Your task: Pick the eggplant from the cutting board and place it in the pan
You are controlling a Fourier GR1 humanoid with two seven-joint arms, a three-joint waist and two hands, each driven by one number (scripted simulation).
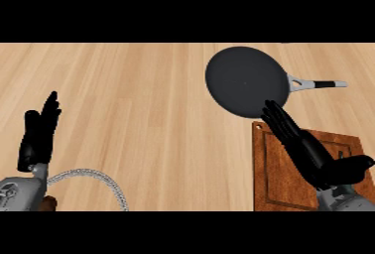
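The brown wooden cutting board (275, 173) is cut off by the view's lower edge. The black right hand (319, 162) covers its middle, and what lies beneath cannot be told. The grey braided hose (88, 172) also leaves there.

Light wooden counter (147, 99), dark pan (245, 79), cutting board (278, 184) just beside

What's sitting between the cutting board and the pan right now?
Head view: just a narrow strip of counter, with straight fingers of the right hand stretched over it from the cutting board to the pan rim.
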